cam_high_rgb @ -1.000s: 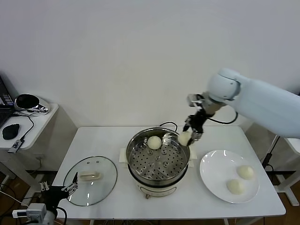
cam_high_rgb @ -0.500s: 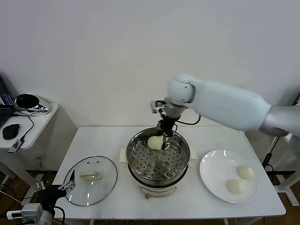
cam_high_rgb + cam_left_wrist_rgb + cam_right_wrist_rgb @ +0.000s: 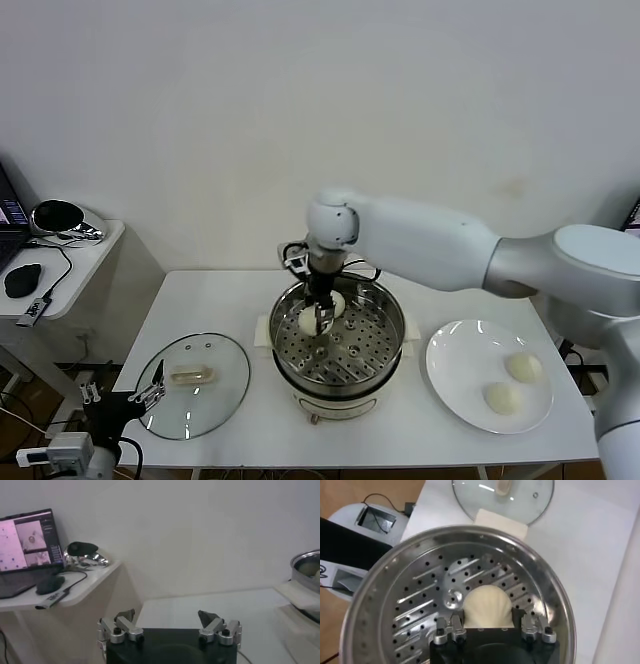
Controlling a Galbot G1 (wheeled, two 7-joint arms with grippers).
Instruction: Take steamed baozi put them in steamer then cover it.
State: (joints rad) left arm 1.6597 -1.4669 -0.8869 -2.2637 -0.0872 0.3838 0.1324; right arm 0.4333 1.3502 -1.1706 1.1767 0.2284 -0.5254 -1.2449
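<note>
The steamer (image 3: pixel 385 345) stands mid-table with its perforated tray (image 3: pixel 420 595) showing. My right gripper (image 3: pixel 320 318) reaches down into its rear left part and is shut on a baozi (image 3: pixel 487 605), held between the fingers just above the tray. That baozi also shows in the head view (image 3: pixel 308 321). A second baozi (image 3: pixel 337 299) lies on the tray just behind it, partly hidden by the gripper. Two more baozi (image 3: pixel 522 366) (image 3: pixel 500 398) lie on the white plate (image 3: pixel 455 375). The glass cover (image 3: pixel 192 385) lies flat on the table to the left. My left gripper (image 3: pixel 167 617) is open and empty, low at the front left.
A side table (image 3: pixel 70 265) with a laptop, a mouse and a cable stands to the left. The steamer's black cord (image 3: pixel 362 267) runs behind the pot. The white wall is close behind the table.
My right gripper has carried the baozi leftward from the steamer's right rim, across the pot to its rear left part, and lowered it toward the tray. The left arm has moved up slightly.
</note>
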